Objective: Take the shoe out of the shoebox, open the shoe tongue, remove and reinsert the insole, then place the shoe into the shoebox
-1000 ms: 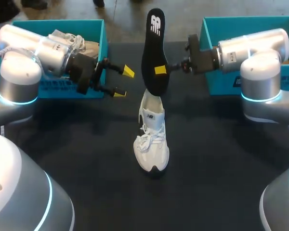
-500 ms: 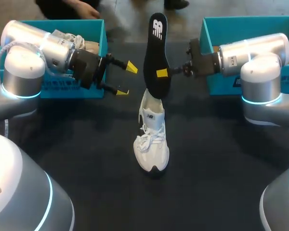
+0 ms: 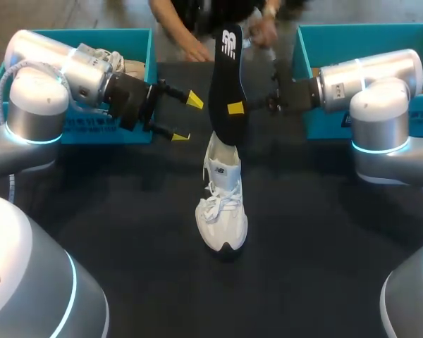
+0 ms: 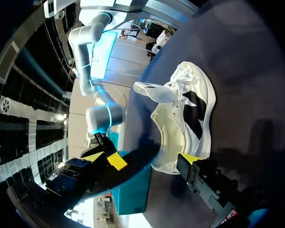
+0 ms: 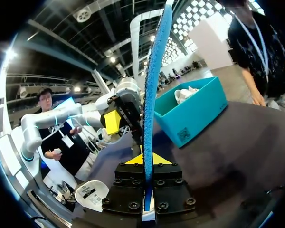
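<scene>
The white shoe (image 3: 222,205) stands on the dark table's middle, toe toward me. A black insole (image 3: 224,77) rises upright from its heel opening, and my right gripper (image 3: 235,108) is shut on the insole's edge about midway up. In the right wrist view the insole's blue edge (image 5: 154,80) runs straight up from between the shut fingers of the right gripper (image 5: 147,164). My left gripper (image 3: 185,117) hangs open just left of the insole, holding nothing. Seen from the left wrist, the shoe (image 4: 187,118) lies ahead of the open left gripper (image 4: 152,160).
A teal shoebox (image 3: 137,39) with another light shoe (image 3: 116,62) in it sits at the back left. A second teal shoebox (image 3: 307,67) is at the back right. A person's hands (image 3: 197,51) are at the table's far edge, behind the insole.
My left gripper has barely moved. The insole has shifted only slightly. A person's hands have come to the far edge.
</scene>
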You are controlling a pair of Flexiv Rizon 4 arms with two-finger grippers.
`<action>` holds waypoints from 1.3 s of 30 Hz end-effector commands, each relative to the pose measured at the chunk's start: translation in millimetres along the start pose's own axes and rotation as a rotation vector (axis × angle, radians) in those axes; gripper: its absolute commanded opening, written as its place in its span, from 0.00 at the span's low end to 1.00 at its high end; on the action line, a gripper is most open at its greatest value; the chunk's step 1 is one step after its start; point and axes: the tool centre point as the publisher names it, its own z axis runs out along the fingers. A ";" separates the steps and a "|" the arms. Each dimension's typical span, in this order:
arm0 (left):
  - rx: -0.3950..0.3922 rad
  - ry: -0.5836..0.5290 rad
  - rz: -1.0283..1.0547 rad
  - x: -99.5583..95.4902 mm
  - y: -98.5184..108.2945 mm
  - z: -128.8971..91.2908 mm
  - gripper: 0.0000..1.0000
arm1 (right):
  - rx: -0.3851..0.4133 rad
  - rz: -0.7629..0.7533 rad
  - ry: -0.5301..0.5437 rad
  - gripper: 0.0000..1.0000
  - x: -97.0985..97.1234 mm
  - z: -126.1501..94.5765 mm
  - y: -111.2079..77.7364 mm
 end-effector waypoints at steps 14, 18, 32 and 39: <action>0.009 0.011 0.011 -2.4 -0.4 1.6 1.00 | -0.002 0.000 -0.005 0.00 1.5 1.2 -1.3; 0.024 0.025 0.027 -7.4 -3.1 4.0 1.00 | -0.014 -0.010 -0.015 0.00 2.8 7.3 -3.8; 0.042 0.044 0.036 -0.3 -13.5 11.0 1.00 | -0.001 0.008 -0.015 0.00 1.6 25.2 -21.1; 0.047 0.052 0.018 8.6 -18.2 14.2 1.00 | -0.004 0.004 -0.028 0.00 -0.4 25.0 -25.3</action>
